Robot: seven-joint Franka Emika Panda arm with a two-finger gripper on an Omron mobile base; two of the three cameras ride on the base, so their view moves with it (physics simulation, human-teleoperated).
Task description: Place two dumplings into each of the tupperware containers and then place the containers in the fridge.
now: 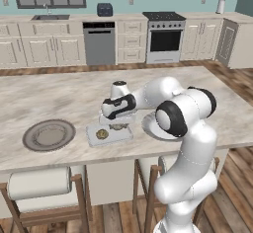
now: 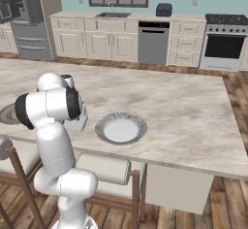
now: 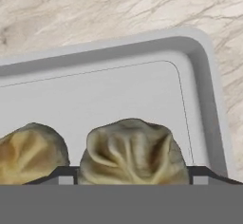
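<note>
We count one dumpling [image 3: 133, 152] in one container [image 3: 209, 99]; our gripper [image 3: 133, 173] is closed on a second just above it.

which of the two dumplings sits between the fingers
The dumpling in the hand view's middle, nearer the tupperware container's rounded corner. It is held between the two fingers; the other dumpling sits off at the left edge, outside them.

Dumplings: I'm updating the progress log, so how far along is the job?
Done: one container on the counter holds a dumpling. In hand: the gripper holds the second dumpling. Left: any further filling, then the containers go into the fridge.
</note>
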